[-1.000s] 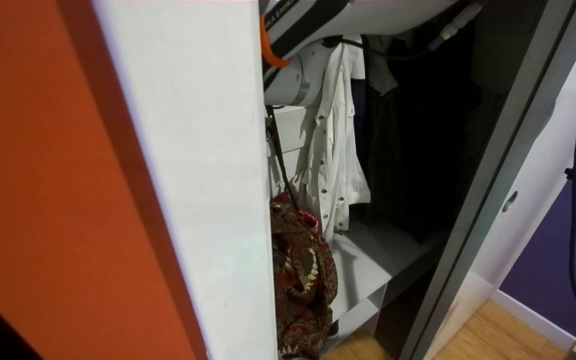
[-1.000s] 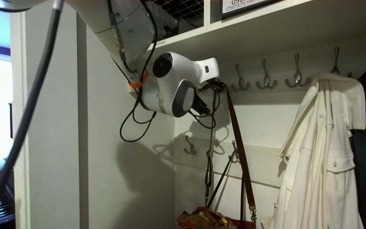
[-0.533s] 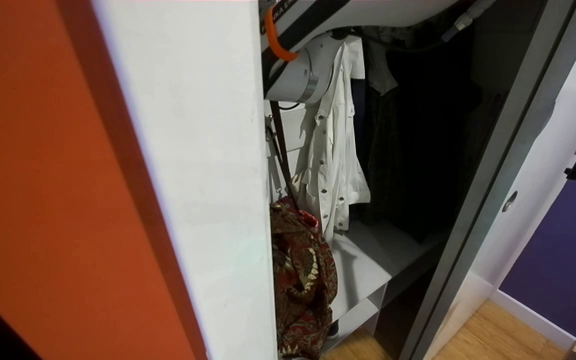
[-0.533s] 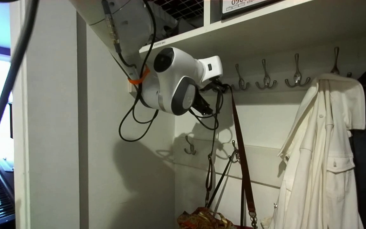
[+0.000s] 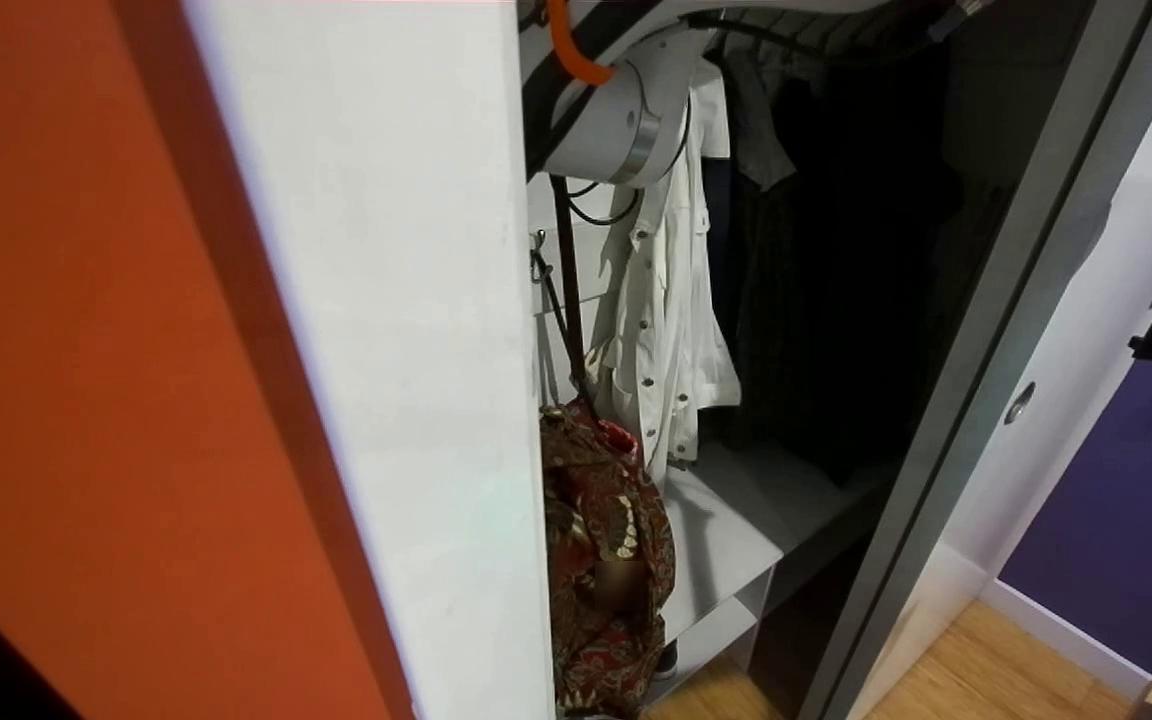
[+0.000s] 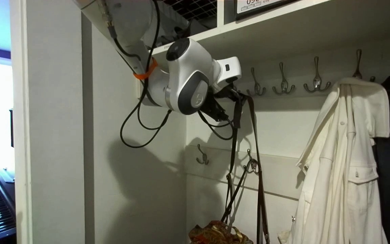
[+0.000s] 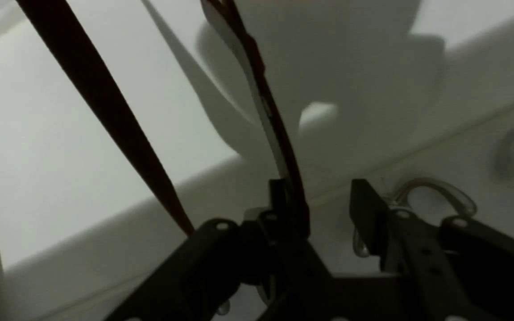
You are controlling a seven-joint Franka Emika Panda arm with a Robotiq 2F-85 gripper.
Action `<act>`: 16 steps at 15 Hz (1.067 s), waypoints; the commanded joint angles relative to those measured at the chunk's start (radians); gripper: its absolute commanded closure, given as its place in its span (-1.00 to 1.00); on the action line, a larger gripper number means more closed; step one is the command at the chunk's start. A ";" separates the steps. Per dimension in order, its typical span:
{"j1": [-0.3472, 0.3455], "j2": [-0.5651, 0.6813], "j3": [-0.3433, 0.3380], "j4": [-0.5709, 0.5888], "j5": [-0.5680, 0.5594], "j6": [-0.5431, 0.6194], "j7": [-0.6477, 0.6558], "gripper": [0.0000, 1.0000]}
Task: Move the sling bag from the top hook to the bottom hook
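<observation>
A brown sling strap [image 6: 260, 162] hangs in a loop from my gripper [image 6: 231, 96] in an exterior view; it also shows in an exterior view [image 5: 568, 260]. In the wrist view the gripper [image 7: 319, 196] is open: the strap [image 7: 279, 125] lies against the left finger, with a gap to the right finger. The patterned red-gold bag [image 6: 220, 233] hangs below and shows also in an exterior view [image 5: 606, 520]. A lower hook [image 6: 252, 164] carries a thin black strap. Another lower hook [image 6: 202, 156] is bare. Which strap belongs to which bag I cannot tell.
Upper hooks [image 6: 284, 81] line the wall just right of the gripper, under a white shelf [image 6: 283, 23]. A white jacket [image 6: 344, 152] hangs at the right. A side wall [image 6: 134, 189] stands left of the arm. Hooks [image 7: 435, 196] show close behind the fingers.
The arm and gripper have shifted slightly right, with the forearm rising. The strap has moved right with the gripper, hangs more upright and has sunk a little.
</observation>
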 commanded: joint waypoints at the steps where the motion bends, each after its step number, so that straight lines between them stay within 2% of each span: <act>1: 0.101 -0.074 -0.113 -0.058 0.080 -0.120 -0.065 -0.36; 3: 0.163 -0.078 -0.190 -0.063 0.085 -0.166 -0.071 -0.36; 5: 0.204 -0.049 -0.245 -0.049 0.056 -0.132 -0.071 -0.36; 7: 0.223 -0.018 -0.268 -0.031 0.050 -0.112 -0.072 -0.36; 12: 0.163 0.053 -0.186 0.018 0.006 -0.071 -0.070 -0.36; 16: 0.026 0.097 -0.042 0.067 -0.115 -0.021 -0.057 -0.36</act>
